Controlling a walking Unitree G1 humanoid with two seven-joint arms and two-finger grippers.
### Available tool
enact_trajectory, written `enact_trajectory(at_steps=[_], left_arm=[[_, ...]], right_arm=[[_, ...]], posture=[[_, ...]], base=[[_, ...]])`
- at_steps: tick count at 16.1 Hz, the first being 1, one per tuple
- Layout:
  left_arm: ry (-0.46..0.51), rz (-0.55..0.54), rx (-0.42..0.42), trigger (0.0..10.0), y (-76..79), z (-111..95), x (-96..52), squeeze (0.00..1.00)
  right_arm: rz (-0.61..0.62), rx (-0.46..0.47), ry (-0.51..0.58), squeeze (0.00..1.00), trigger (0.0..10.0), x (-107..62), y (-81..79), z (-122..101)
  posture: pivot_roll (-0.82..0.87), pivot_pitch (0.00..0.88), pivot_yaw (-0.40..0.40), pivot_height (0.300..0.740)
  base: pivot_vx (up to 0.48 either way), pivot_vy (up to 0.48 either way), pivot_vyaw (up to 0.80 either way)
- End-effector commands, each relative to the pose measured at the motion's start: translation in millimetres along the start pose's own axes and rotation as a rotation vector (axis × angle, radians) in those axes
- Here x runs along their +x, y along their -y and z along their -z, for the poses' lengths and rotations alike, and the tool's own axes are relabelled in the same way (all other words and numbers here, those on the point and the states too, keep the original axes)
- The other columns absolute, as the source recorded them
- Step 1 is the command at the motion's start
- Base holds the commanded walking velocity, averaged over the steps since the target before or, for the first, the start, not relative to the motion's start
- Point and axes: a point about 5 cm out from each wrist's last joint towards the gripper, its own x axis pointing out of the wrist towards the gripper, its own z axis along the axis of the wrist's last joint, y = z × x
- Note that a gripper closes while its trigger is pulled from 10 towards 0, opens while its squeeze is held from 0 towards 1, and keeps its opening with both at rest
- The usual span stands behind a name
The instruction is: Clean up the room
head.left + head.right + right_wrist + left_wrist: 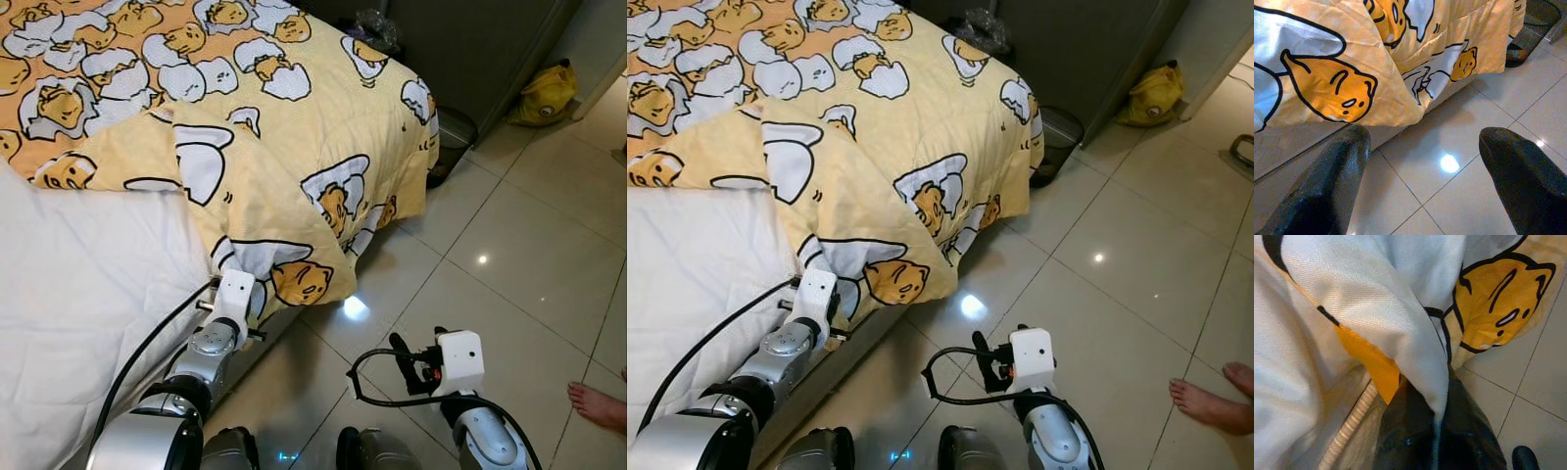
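A yellow quilt printed with cartoon eggs covers the far part of the bed and hangs over its side. The white sheet lies bare on the near part. My left gripper is at the bed's edge, shut on a fold at the quilt's lower corner; the cloth runs between its fingers. My right gripper hovers open over the tiled floor beside the bed, with nothing between its fingers.
A dark cabinet stands past the bed's foot, with a small bin at its base and a yellow bag on the floor beside it. A person's bare foot rests on the tiles at the right.
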Motion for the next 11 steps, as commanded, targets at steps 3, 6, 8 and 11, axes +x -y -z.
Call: enact_trajectory(at_steps=[3,6,8,11], left_arm=[[-0.012,-0.007,0.110,10.0,-4.6,0.0,0.1,0.00],[0.030,0.050,0.151,10.0,-5.2,2.8,-2.7,0.00],[0.033,0.070,0.157,10.0,-4.1,6.5,-4.2,0.00],[0.006,0.100,0.149,10.0,-1.1,20.8,-8.6,0.00]], right_arm=[[0.022,-0.009,0.008,0.00,10.0,4.6,7.8,1.0],[0.023,-0.008,0.021,0.00,10.0,13.1,8.0,-1.7],[0.022,-0.008,0.023,0.00,10.0,16.5,8.0,-1.4],[0.002,-0.013,0.025,0.00,10.0,22.1,6.2,-1.0]], posture=[[-0.07,0.066,-0.018,0.740],[-0.04,0.024,-0.008,0.740],[-0.03,0.013,-0.008,0.740],[-0.01,0.001,-0.015,0.740]], base=[[0.000,0.000,0.00],[0.000,0.000,0.00],[0.000,0.000,0.00],[-0.380,0.000,0.00]])
